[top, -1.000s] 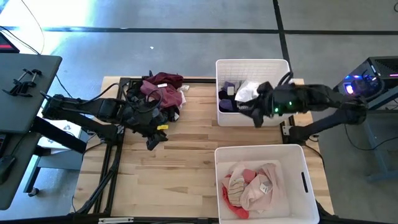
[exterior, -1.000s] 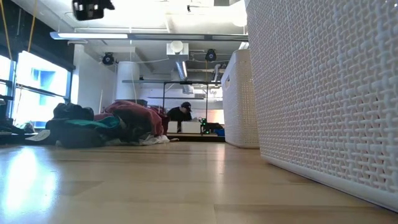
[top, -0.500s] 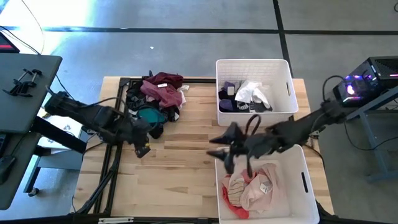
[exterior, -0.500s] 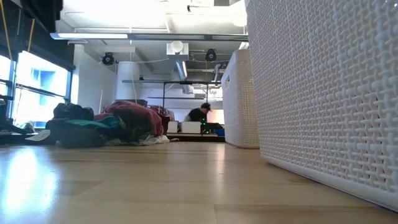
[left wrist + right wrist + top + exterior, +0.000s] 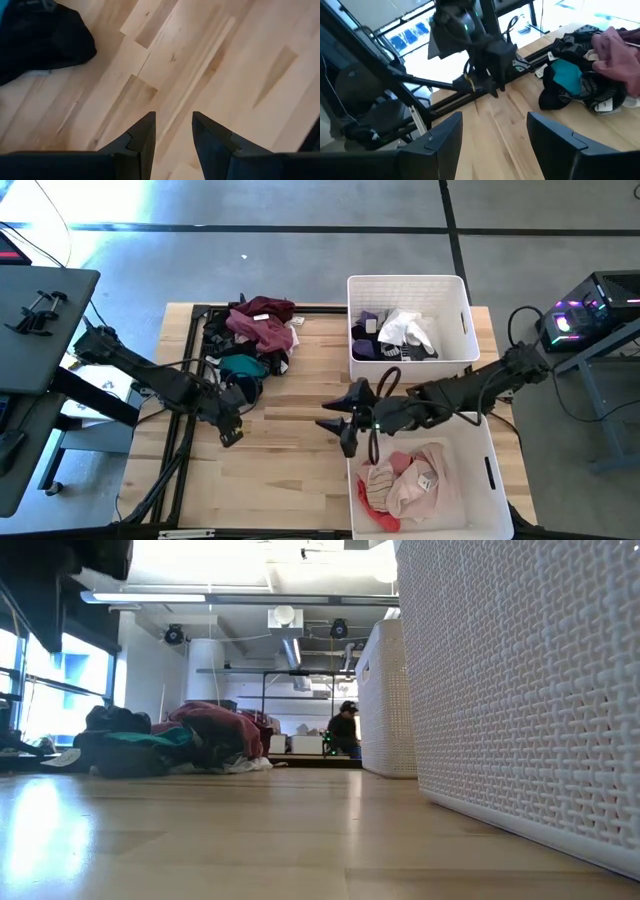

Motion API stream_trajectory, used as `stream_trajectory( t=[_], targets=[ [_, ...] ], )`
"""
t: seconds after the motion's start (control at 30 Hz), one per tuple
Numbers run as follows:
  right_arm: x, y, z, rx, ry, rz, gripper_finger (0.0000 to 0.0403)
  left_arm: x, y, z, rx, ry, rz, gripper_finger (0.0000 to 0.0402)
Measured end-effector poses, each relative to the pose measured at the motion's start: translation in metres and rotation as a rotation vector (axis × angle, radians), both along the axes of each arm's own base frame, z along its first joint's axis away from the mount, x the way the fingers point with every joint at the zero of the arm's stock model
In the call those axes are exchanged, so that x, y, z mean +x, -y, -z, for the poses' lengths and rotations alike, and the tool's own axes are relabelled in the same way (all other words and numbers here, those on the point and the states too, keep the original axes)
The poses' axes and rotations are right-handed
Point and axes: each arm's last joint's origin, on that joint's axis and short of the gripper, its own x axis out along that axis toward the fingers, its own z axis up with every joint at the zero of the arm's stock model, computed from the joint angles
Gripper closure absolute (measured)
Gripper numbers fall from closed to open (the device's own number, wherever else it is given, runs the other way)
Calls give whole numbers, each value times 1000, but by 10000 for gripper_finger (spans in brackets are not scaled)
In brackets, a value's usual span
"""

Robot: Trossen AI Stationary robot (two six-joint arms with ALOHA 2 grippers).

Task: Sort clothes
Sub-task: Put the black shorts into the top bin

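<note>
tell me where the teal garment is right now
In the high view the teal garment lies at the near edge of the clothes pile on the table's left half, just beyond the left gripper.

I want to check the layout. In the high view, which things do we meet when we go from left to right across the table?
Left gripper, open, over bare wood → pile of clothes → right gripper, open → the two white bins, one behind the other, both holding clothes.

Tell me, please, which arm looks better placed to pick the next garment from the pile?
Probably the left. The left gripper hangs with open, empty jaws just beside the clothes pile, near its black garment. The right gripper, also open and empty, is farther off, by the near bin.
</note>
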Motion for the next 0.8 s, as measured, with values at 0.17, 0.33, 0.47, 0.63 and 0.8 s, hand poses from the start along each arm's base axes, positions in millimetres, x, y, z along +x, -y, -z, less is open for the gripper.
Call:
stream_trajectory(
  t=[0.17, 0.33, 0.47, 0.63, 0.8],
  targets=[
    [0, -1, -3, 14, 24, -4, 195, -7, -11, 15, -8, 34, -41, 284],
    [2, 3, -3, -10, 29, 33, 195, -22, -31, 21, 21, 100, -204, 265],
    [6, 15, -4, -10, 33, 69, 195, -32, -51, 28, 55, 136, -331, 229],
    [12, 34, -4, 71, 51, 150, 195, -33, -73, 45, 92, 97, -408, 182],
    [16, 47, -5, 125, 66, 193, 195, -29, -91, 62, 128, 21, -416, 168]
  ],
)
